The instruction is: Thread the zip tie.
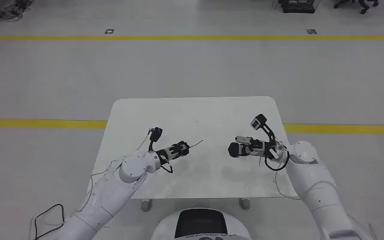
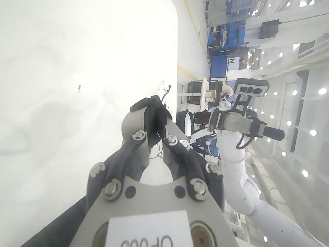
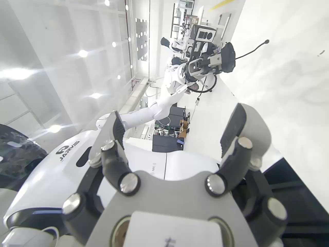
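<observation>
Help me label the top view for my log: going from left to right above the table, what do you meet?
left gripper, shut on the zip tie → zip tie, its free end sticking out toward the other arm → right gripper, open and apart from the tie.

Found over the table (image 1: 192,111), near half. Left of centre: left gripper (image 1: 186,147), with zip tie (image 1: 195,144) held in it, projecting rightward. Right of centre, facing it: right gripper (image 1: 231,150), apart from the tie's tip.
</observation>
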You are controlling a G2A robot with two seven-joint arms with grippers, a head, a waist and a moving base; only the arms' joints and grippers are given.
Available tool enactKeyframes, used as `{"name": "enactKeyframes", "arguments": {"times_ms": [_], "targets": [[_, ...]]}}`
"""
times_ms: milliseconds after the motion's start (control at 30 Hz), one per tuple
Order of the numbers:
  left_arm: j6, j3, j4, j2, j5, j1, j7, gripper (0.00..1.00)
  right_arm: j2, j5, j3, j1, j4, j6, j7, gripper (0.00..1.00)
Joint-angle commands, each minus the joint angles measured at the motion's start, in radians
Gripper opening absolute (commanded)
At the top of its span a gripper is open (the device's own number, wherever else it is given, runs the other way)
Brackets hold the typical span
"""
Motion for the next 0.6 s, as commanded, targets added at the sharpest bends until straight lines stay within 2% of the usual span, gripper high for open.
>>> {"name": "enactKeyframes", "arguments": {"times_ms": [0, 133, 233, 333, 467, 567], "targets": [[0.000, 0.000, 0.000, 0.000, 0.000, 0.000, 0.000, 0.00, 0.000, 0.000, 0.000, 0.000, 0.000, 0.000, 0.000, 1.00], [-0.005, 0.007, -0.001, -0.002, 0.003, 0.003, 0.003, 0.00, 0.000, 0.000, 0.000, 0.000, 0.000, 0.000, 0.000, 1.00], [-0.033, 0.001, -0.001, 0.000, -0.017, 0.002, -0.032, 0.00, 0.001, -0.031, -0.029, -0.004, -0.011, 0.037, 0.000, 1.00], [-0.055, -0.008, -0.003, 0.005, -0.021, 0.006, -0.069, 0.00, 0.007, -0.065, -0.096, 0.023, 0.017, 0.096, 0.000, 1.00], [-0.100, -0.021, -0.029, 0.015, -0.003, 0.020, -0.113, 0.00, 0.019, 0.003, -0.172, 0.059, 0.070, 0.112, 0.000, 1.00], [-0.154, -0.027, -0.052, 0.023, 0.018, 0.030, -0.162, 0.00, 0.032, 0.061, -0.229, 0.084, 0.107, 0.120, 0.000, 1.00]]}}
